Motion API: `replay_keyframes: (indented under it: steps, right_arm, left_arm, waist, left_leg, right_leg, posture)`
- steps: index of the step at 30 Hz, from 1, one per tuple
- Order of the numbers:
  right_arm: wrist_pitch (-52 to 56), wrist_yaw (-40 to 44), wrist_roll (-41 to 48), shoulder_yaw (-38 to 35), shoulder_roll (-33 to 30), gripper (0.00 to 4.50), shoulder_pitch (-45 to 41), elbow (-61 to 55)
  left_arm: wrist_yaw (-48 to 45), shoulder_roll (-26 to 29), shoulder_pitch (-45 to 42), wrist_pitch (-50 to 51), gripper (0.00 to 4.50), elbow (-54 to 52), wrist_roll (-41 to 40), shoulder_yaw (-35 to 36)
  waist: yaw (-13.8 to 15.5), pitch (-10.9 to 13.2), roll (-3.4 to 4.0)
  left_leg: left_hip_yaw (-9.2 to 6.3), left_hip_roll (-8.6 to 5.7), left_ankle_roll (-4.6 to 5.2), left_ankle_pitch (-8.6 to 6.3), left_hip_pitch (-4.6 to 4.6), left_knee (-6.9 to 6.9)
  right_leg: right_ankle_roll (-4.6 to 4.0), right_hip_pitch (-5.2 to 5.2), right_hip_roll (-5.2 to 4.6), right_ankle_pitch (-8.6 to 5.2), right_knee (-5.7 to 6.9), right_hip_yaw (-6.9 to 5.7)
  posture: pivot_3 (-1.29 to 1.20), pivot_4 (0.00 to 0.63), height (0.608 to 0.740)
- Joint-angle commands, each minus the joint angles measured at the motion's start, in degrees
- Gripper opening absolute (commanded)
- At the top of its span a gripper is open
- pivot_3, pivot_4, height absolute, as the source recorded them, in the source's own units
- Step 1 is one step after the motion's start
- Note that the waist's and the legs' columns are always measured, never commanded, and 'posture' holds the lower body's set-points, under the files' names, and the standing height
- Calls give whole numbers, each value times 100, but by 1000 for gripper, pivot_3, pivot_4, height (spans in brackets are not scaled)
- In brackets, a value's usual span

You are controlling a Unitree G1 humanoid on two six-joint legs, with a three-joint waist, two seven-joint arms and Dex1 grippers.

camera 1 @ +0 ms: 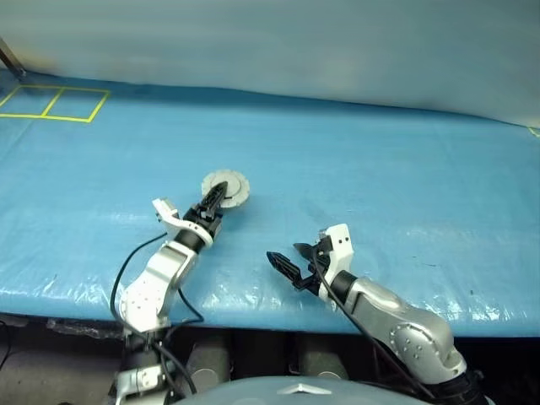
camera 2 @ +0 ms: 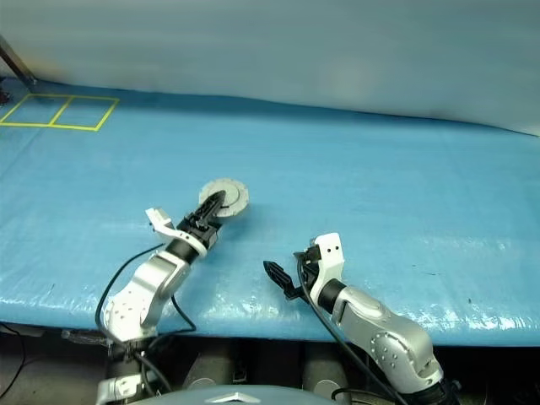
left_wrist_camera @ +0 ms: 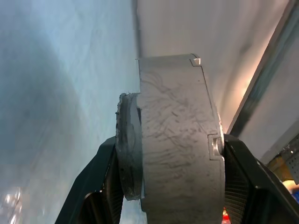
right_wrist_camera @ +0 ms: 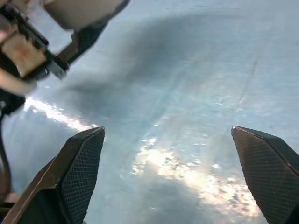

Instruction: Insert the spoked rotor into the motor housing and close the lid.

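Item: motor housing [left_wrist_camera: 177, 149], short grey metal cylinder, lid [left_wrist_camera: 127, 149] flat against one face, clamped between the left gripper's [camera 1: 216, 198] fingers [left_wrist_camera: 243, 177] over the blue table cover [camera 1: 380, 169]. Judged rigid, fairly heavy and smooth-walled, best gripped across its flat faces. Right gripper [camera 1: 291, 267] empty, fingers [right_wrist_camera: 77, 168] spread wide, well apart from the housing.
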Motion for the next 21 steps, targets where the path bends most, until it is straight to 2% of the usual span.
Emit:
replay_keyframes:
  steps: [1, 5, 8, 13, 17, 21]
  right_arm:
    - [-724, 217, -1211, 270, -82, 4500, 28, -224]
    - [-2021, 224, -2515, 505, 166, 4500, 127, 87]
    - [-2384, 144, -3085, 540, 364, 4500, 212, 293]
    - [-2581, 203, -3364, 453, 760, 4500, 374, 541]
    - [-2399, 175, -3612, 444, 950, 4500, 422, 517]
    - [-2259, 220, -3715, 387, 1086, 4500, 462, 463]
  left_arm:
    - [-268, 66, -634, -101, 2427, 511, 338, 96]
    - [-839, 290, -1956, -390, 2428, 2347, 1052, 279]
    - [-1379, 401, -2794, -542, 2427, 3594, 1556, 410]
    - [-1939, 529, -4101, -1177, 2427, 5766, 2521, 649]
    - [-1947, 535, -4610, -1504, 2427, 6693, 3093, 825]
    - [-1969, 565, -4735, -1478, 3734, 6971, 3416, 1025]
  waist:
    - [4, 0, -2]
    - [59, 5, -14]
    - [48, 11, -24]
    - [38, 13, -28]
    - [4, 13, -28]
    - [-24, 13, -28]
  left_leg:
    - [0, -3, 0, 0, -1, 0]
    - [-4, -12, -15, 9, -6, 0]
    - [-7, -12, -15, 11, -10, 0]
    - [-3, -16, -19, 12, -18, -1]
    - [1, -16, -18, 10, -17, -9]
    - [-1, -12, -22, 12, -15, -12]
  right_leg:
    - [2, 0, -1, 1, -1, 2]
    - [21, 0, -3, 6, -4, -2]
    - [63, -2, 0, 3, -5, -5]
    - [61, -2, -4, 16, -19, -2]
    - [61, -3, -5, 15, -27, -1]
    - [60, -3, -5, 13, -22, -5]
  posture:
    - [0, 150, 740]
    - [0, 150, 740]
    - [0, 150, 740]
    - [0, 150, 740]
    - [0, 150, 740]
    - [0, 150, 740]
